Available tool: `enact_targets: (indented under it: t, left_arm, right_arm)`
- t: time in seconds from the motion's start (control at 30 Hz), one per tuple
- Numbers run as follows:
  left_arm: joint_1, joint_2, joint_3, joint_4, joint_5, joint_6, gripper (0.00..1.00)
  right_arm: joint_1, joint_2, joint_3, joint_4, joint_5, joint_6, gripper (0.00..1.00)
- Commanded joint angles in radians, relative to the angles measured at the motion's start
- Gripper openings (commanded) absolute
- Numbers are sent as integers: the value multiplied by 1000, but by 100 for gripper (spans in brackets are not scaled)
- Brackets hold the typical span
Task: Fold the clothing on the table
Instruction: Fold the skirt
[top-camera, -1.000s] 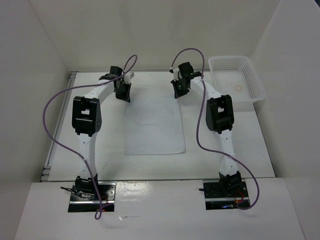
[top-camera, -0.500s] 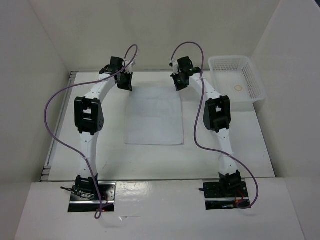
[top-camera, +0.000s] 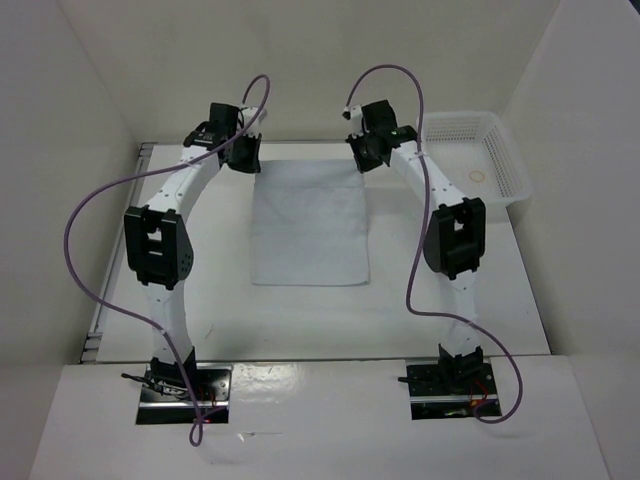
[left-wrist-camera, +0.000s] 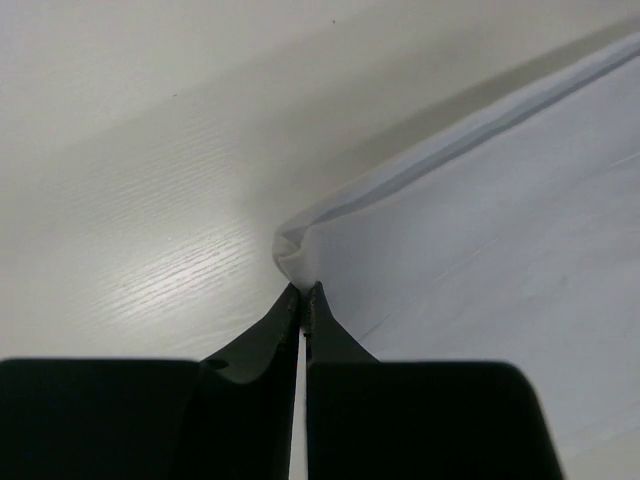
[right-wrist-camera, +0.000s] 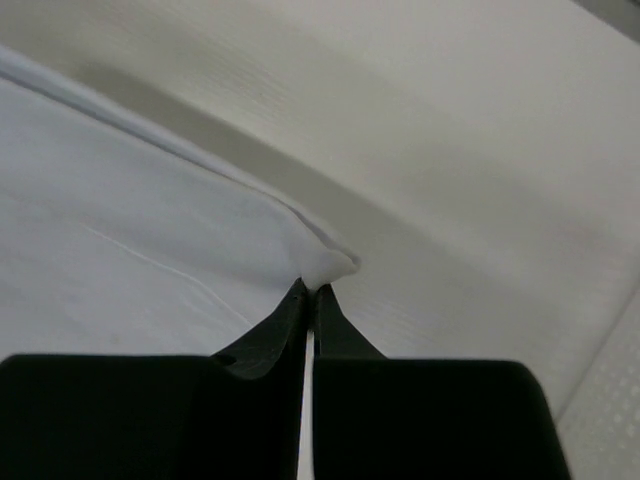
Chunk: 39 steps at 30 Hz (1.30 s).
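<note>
White and smooth, the large rectangular bench (top-camera: 215, 320) carries everything. Spread on it, between the middle and the far edge, lies the small, thin, creased white fabric garment (top-camera: 308, 230). Its near hem is flat and well apart from the bench's near edge. By the far right corner sits a white plastic mesh basket (top-camera: 470, 116), apart from the cloth.

Smallest are the two black tools. The left tool (top-camera: 247, 158) is clamped on the garment's far left corner and the right tool (top-camera: 366, 158) on its far right corner. Each has only a small tip of fabric caught between closed jaws, and the far hem is raised high off the bench.

Such shallow bites look risky: a quick pull toward the near edge could slip a corner free. If one arm leads the other, the hem would go slack or skew and the fold would land crooked. On so slick a bench, the whole garment might also slide rather than double over.
</note>
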<state>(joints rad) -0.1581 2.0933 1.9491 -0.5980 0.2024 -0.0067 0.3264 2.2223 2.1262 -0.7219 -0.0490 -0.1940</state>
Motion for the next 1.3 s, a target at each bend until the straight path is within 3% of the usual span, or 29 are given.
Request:
enact_targets:
  t: [0.0,0.17,0.43,0.7,1.1,1.17,1.2,1.27]
  left_arm:
    - [6,-110,-32,21,-37,8,0]
    - [6,-194,-102,10,-47,31,0]
    - [-12,-364,-384,30,-69,85,0]
    - [-12,-490,-544,21,-81,106,0]
    - [-21,-544,-684,12,-103,140,4]
    - [-21,-571,-711,1,-103,149,9]
    - [-21,-572,-711,1,-103,158,25]
    - [-21,-601,-731,-26,-78,171,32]
  right_arm:
    - [26,-154,-118,50,58,-39,0]
    - [37,-314,-281,85,78,-77,0]
    - [46,-486,-544,107,87,-116,0]
    - [56,-547,-638,66,48,-136,0]
    - [135,-581,-715,-115,-58,-237,2]
    - [164,-581,-744,-138,-71,-249,18]
    - [165,-572,-744,-157,-71,-260,31]
    - [175,-572,-767,-168,-71,-274,47]
